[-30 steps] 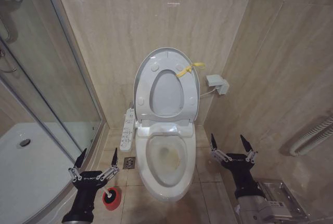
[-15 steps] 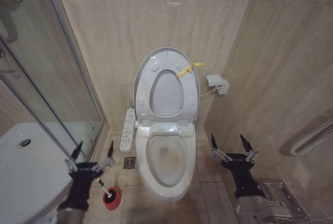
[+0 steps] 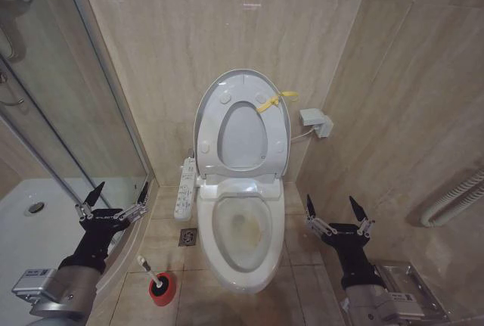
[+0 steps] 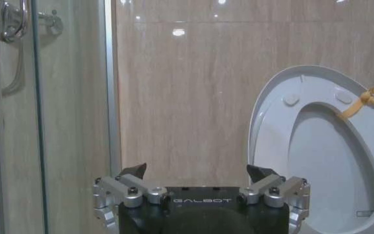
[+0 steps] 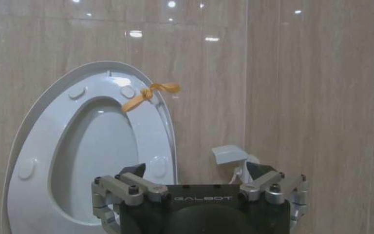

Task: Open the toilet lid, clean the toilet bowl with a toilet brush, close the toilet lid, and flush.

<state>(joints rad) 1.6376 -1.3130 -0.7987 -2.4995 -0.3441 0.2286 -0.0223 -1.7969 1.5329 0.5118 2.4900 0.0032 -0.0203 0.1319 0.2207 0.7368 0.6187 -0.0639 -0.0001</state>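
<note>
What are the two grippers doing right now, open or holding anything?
Left gripper: open, empty, beside the shower glass.
Right gripper: open, empty, right of the toilet bowl.

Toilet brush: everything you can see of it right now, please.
The toilet brush stands in its round red holder on the tiled floor, between the shower tray and the toilet bowl. Its thin white handle leans up and away from the bowl; the dark head sits in the holder. Nothing grips it: the left gripper hovers open, above and apart.
</note>
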